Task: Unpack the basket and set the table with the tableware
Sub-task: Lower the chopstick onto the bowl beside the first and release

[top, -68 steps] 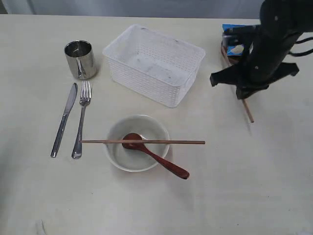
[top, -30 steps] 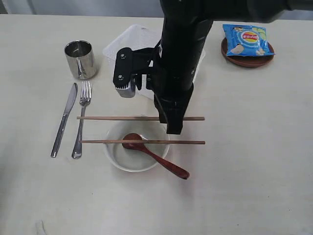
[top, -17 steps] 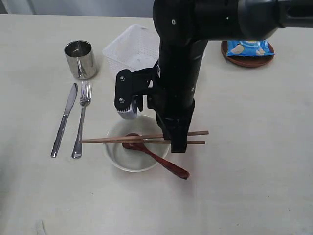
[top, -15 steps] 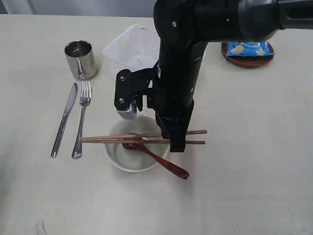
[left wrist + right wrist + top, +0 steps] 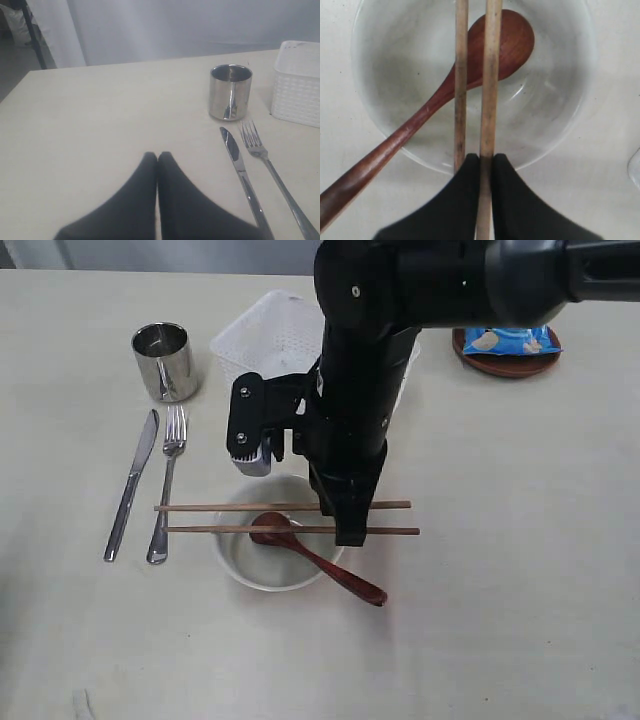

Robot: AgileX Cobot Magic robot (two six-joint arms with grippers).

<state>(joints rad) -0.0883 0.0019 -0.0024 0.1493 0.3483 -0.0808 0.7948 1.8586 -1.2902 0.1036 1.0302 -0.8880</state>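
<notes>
Pinching one chopstick (image 5: 490, 75) in the narrow right claw (image 5: 486, 161), low over the bowl (image 5: 565, 115). Just beside the claw, a twin chopstick (image 5: 461, 75) across the rim, over the spoon (image 5: 500, 45). Light, stiff, smooth wood, probably quick to roll or pivot: best gripped firmly and kept level.
</notes>
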